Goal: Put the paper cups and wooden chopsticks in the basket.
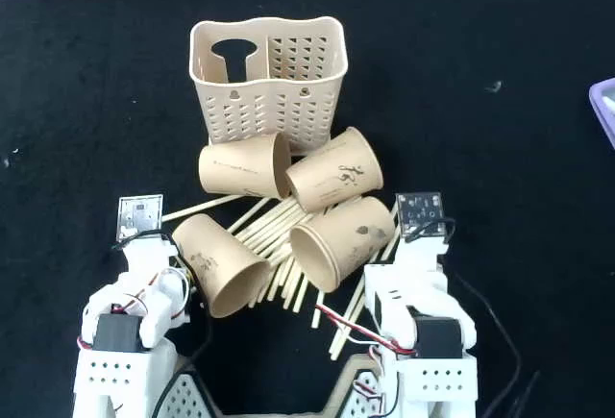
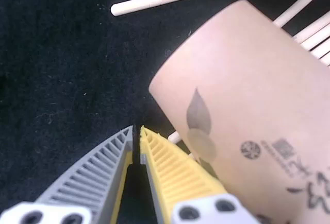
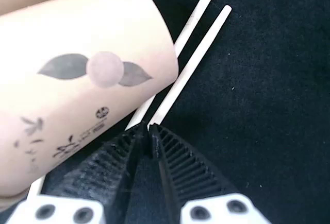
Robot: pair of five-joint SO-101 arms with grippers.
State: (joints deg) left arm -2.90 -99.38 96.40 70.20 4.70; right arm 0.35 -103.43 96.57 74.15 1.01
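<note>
Both clenched and empty, left gripper (image 2: 136,129) and right gripper (image 3: 146,127). Paper cups (image 1: 219,266) and chopsticks (image 1: 272,230) lie heaped mid-frame, below the basket (image 1: 269,112). Open wide first, then pinch the nearest cup's rim, I'd say.

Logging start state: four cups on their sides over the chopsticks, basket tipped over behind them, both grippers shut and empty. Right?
No. The basket stands upright, opening upward, as the high view shows. The rest holds: four paper cups lie on their sides over the chopsticks, and the left gripper and right gripper are shut and empty.
</note>
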